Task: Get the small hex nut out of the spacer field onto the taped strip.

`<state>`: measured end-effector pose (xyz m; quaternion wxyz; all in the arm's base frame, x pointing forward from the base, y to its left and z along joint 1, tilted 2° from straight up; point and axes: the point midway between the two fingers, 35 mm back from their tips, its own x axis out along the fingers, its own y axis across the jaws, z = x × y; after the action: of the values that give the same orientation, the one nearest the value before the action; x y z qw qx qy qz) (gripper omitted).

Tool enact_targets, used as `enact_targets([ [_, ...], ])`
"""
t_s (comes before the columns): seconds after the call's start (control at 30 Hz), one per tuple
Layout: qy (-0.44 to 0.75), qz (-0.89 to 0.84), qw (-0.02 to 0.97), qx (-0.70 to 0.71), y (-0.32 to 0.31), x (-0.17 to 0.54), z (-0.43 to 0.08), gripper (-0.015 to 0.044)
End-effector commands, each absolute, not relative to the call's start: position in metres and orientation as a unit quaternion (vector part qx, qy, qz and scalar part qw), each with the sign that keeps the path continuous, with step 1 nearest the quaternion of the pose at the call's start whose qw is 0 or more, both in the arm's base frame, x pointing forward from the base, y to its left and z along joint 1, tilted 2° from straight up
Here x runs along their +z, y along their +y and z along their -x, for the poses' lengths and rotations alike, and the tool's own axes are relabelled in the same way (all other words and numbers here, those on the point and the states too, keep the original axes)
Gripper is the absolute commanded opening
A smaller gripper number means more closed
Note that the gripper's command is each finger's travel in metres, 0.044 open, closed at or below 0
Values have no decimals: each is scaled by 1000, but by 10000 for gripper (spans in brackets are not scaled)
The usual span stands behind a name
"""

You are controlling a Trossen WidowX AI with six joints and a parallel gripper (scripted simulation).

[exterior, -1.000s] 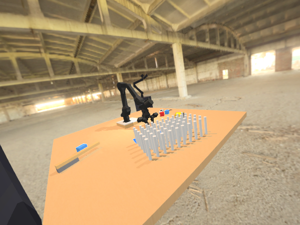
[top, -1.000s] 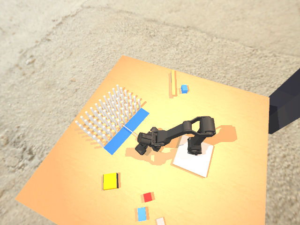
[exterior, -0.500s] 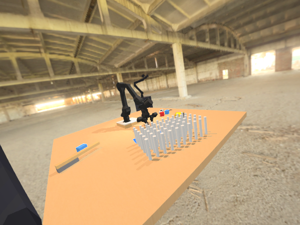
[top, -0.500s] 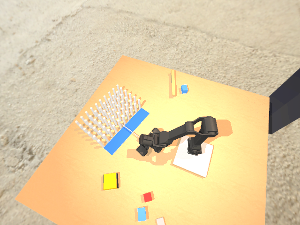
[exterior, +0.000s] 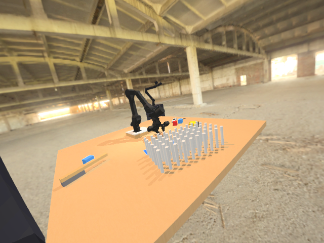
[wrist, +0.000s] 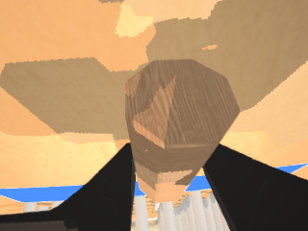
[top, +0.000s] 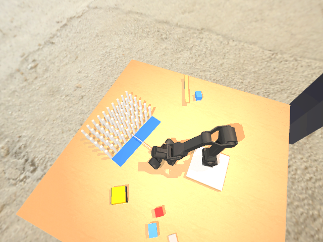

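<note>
My gripper [top: 152, 151] [wrist: 166, 146] is shut on the brown wooden handle [wrist: 185, 103] of a tool. It is on the robot-base side of the taped strip. The tool's thin pale rod [top: 144, 143] points away from the gripper and crosses above or on the blue taped strip [top: 123, 154] [exterior: 145, 152] [wrist: 29, 194]. Its far end is at the front edge of the field of standing spacers [top: 108, 111] [exterior: 185, 151] [wrist: 141, 214], near the front row. Contact between rod and spacers cannot be told. The spacers stand upright in rows. I cannot make out the hex nut in any view.
A long yellow bar [top: 186, 88] [exterior: 83, 167] and a blue block [top: 198, 95] [exterior: 88, 159] lie to one side. A yellow block [top: 118, 194], a red block [top: 158, 212], a light blue block [top: 152, 230] and a pale block [top: 172, 237] lie on the other side.
</note>
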<state>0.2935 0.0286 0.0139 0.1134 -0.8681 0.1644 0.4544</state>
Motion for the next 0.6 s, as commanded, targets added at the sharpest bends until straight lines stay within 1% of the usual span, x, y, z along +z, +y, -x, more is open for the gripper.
enact_targets([
  [0.0,165,868,115,454,30,14,-289,0],
  [0.57,165,868,115,455,35,14,-277,0],
])
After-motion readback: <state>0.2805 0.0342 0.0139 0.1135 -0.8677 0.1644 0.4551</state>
